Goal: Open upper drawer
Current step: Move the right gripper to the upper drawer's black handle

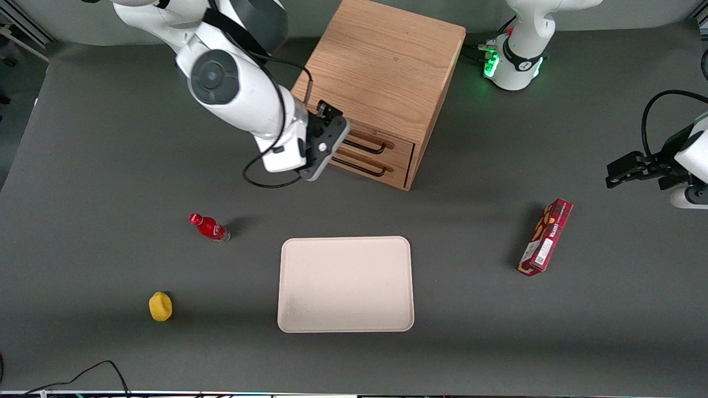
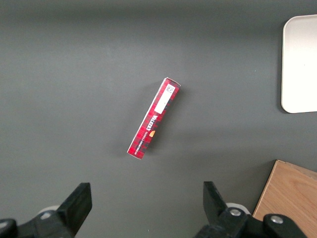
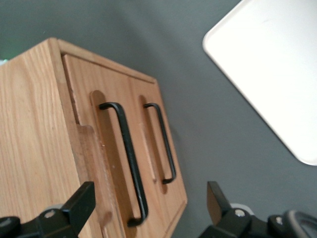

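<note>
- We see the claw spread wide, pinching nothing, hovering just in front of the cabinet at the drawer fronts.
- The upper drawer looks shut, its handle between the claw's fingers but untouched.
- The lower drawer sits beneath it.
- Taking the front view as a clock face centred on the tray, the bottle lies at 10 o'clock, the yellow lump at 9, and the box at 3, all on the desk.

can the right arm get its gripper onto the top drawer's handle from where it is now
Probably yes. The gripper hangs open just in front of the cabinet, facing the upper drawer's handle, and nothing stands between them.
</note>
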Robot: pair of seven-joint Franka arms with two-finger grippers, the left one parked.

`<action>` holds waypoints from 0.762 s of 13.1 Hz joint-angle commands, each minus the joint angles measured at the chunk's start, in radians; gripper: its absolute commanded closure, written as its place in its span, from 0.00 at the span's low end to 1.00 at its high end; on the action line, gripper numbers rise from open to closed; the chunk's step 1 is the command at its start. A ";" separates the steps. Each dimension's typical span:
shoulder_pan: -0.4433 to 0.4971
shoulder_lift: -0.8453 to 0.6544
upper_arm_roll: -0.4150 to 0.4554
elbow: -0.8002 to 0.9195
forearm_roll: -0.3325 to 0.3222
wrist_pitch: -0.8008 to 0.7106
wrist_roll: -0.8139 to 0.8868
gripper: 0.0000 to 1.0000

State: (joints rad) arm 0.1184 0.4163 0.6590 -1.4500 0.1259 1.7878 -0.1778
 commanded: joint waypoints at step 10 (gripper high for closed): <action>0.032 0.101 0.007 -0.075 -0.038 0.079 -0.101 0.00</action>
State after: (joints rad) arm 0.1472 0.5273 0.6624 -1.4854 0.0986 1.8303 -0.2615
